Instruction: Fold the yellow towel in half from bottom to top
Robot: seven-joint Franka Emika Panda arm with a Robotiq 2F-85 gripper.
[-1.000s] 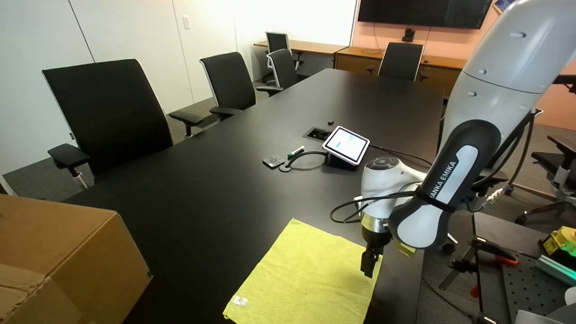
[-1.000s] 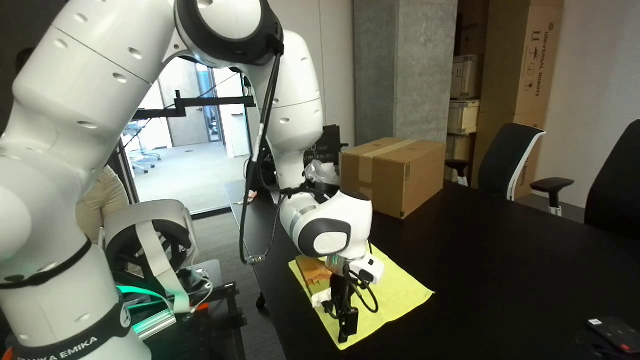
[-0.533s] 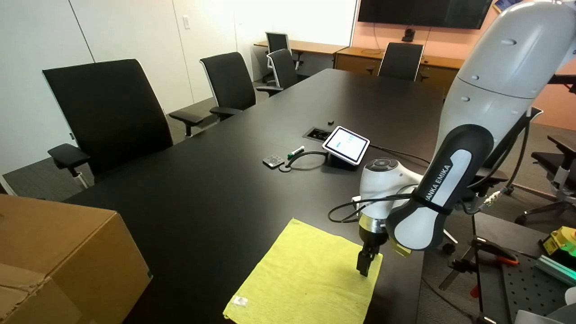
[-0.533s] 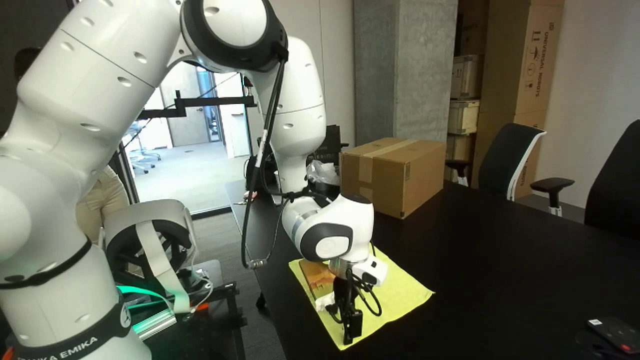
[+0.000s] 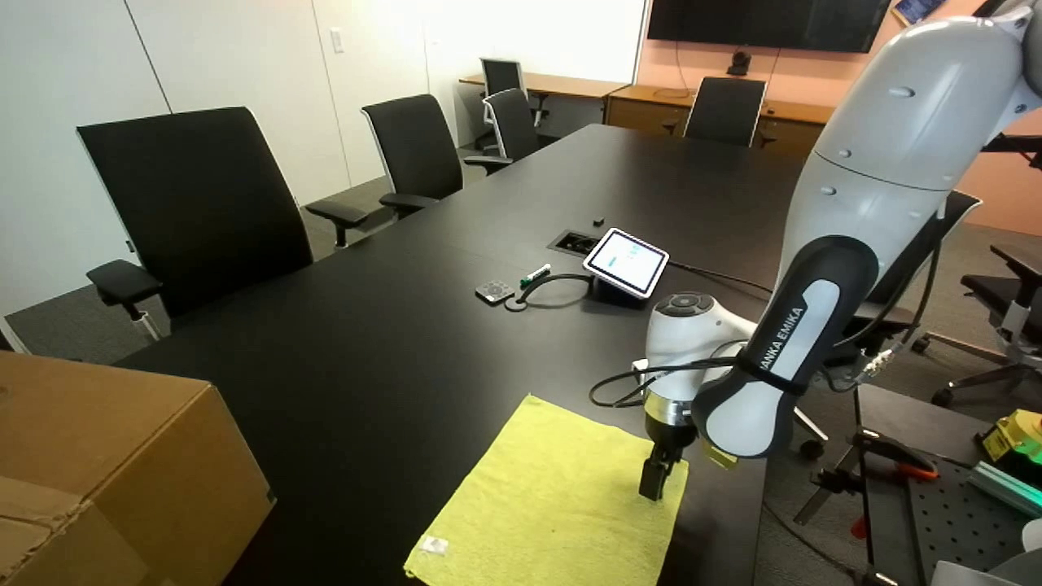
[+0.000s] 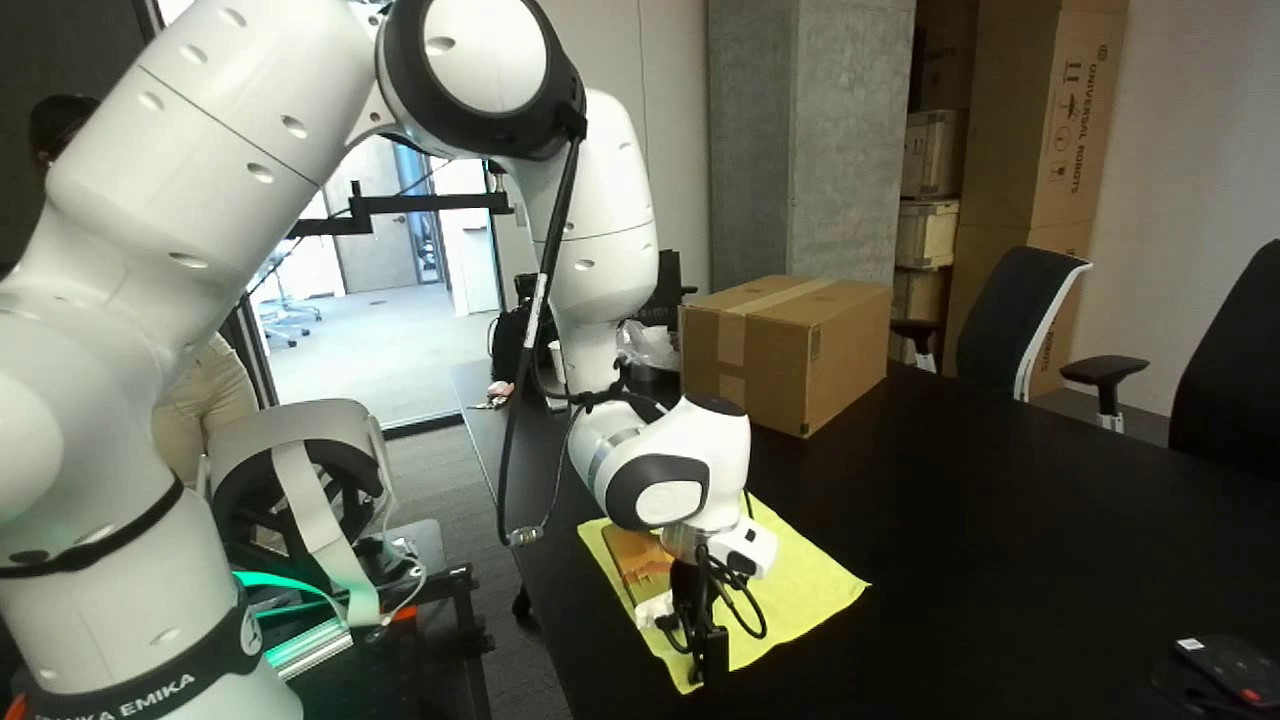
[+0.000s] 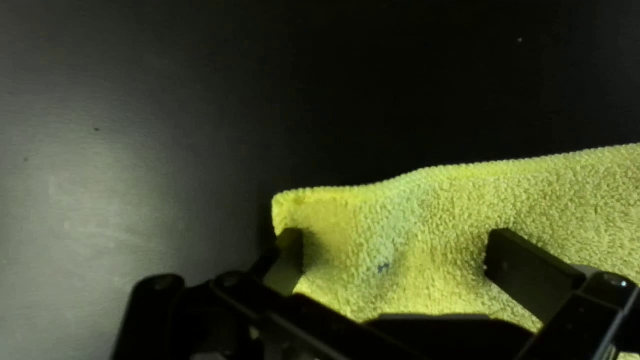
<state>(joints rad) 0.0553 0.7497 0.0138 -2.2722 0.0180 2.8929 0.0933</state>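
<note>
Two fingers stand apart; yellow towel shows between them, corner just beside one.

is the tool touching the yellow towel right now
Cannot tell. The wrist view shows the tool, fingers spread, overlapping a corner of the yellow towel, but no view shows contact or a gap plainly.

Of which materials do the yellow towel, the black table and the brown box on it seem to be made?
Yellow towel: matte cloth, perhaps microfibre or terry; fuzzy pile shows in the wrist view.
Black table: satin, softly reflecting light; perhaps laminate or painted wood.
Brown box: matte, apparently cardboard, by its colour and tape.
</note>
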